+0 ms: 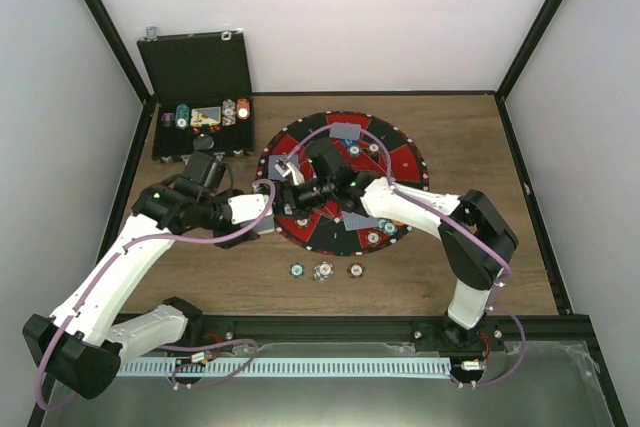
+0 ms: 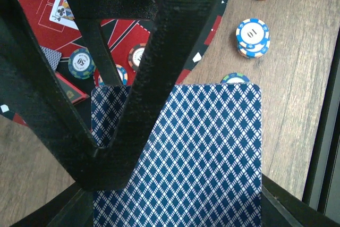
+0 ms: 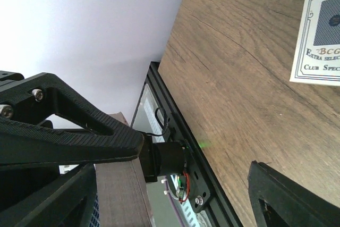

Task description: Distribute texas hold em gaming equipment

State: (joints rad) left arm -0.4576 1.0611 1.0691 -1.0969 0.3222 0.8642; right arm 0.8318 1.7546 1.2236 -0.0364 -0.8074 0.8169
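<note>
Above the table [image 1: 480, 147], left end effector [image 1: 287, 172] grips card [image 2: 212, 158].

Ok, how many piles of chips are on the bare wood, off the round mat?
3, in a row on the near side of the mat: green-edged pile left, pale pile middle, brown pile right. Others may be hidden.

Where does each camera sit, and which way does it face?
Top: fixed above and behind, looking down on the table; both arms show.
Left wrist: on the left arm, looking down past its fingers at a held card.
Right wrist: on the right arm, looking sideways along the table; fingers show.
Shared: top and left wrist both show the mat.
</note>
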